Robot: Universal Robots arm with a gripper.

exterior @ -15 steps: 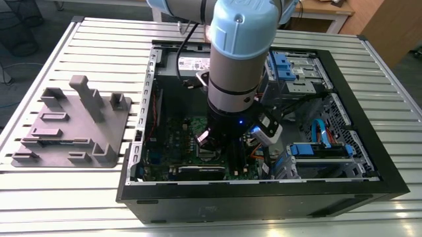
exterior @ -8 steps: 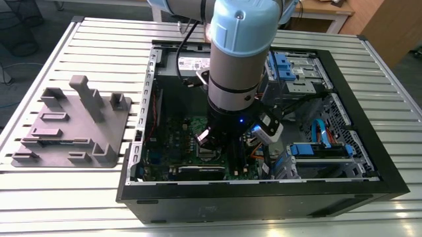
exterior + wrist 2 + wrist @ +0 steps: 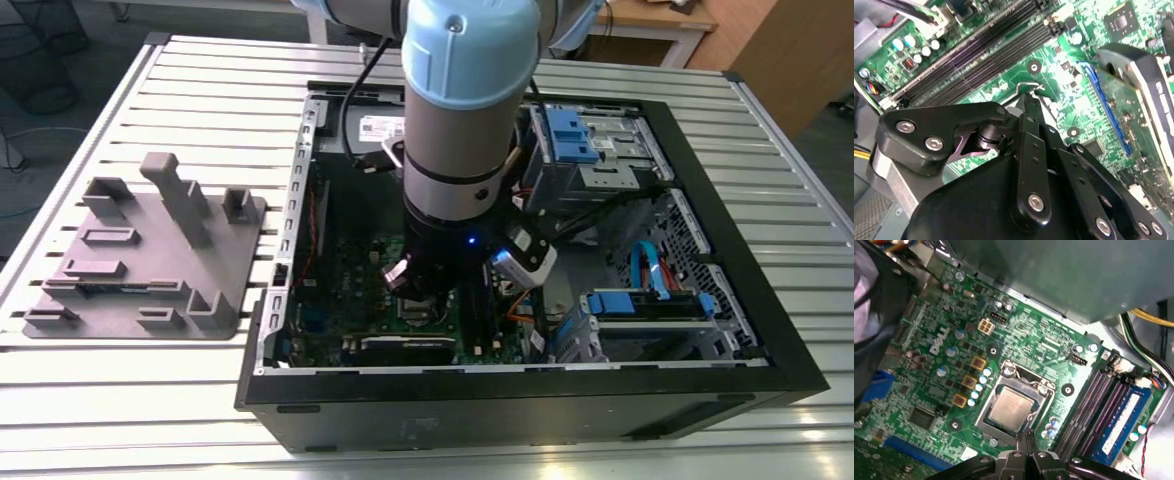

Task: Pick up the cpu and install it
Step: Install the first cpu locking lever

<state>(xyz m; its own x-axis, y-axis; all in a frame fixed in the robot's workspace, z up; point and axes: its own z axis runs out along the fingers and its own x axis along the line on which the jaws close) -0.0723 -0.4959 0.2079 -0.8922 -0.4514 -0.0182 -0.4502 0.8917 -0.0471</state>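
Open black computer tower case (image 3: 694, 395) lying on its side on a slatted pale metal table (image 3: 120, 400), near the middle of the exterior view. Grey plastic fixture tray with upright blocks (image 3: 147, 255) at 9 o'clock from the case, just beside it on the same table. Inside the case, a green motherboard (image 3: 929, 360), with blue plastic drive brackets (image 3: 567, 135) at 1 o'clock and a silver drive cage (image 3: 654, 325) at 4 o'clock. In the first wrist view, black memory slots (image 3: 1094, 405) at 3 o'clock of the board's middle, a blue memory stick (image 3: 1121, 422) alongside them, and 3 square yellow-brown components (image 3: 969, 382) at 9 o'clock.
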